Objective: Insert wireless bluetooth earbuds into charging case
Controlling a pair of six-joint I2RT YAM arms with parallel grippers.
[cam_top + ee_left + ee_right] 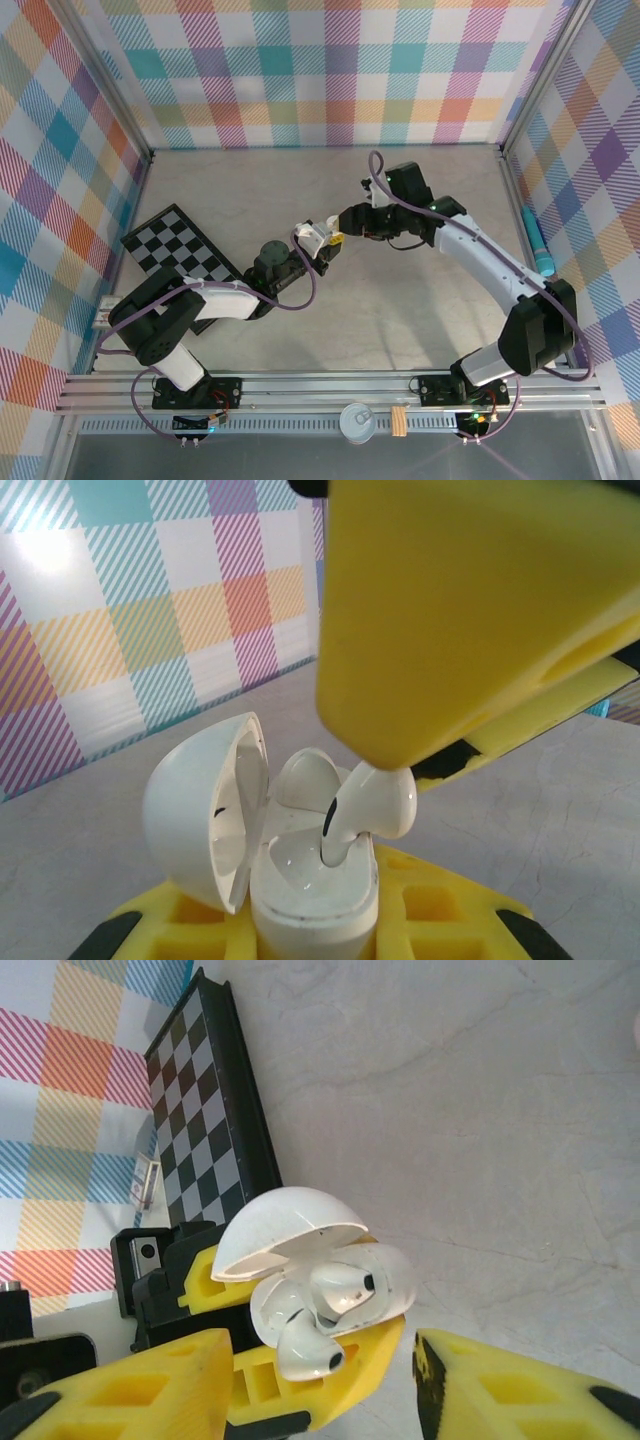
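One open case [290, 1222]; two white earbuds [340, 1288].

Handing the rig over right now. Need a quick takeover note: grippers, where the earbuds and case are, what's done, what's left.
Left gripper: shut on the white pebble-shaped plastic charging case, lid hinged open.
Right gripper: open, fingers either side of the case mouth, holding nothing.
Earbuds: one small white stemmed earbud sits down in its slot. The second white earbud has its stem in the other slot but rides high.
Done: one bud is seated in the case.
Left: probably press the high bud home, then close the lid.
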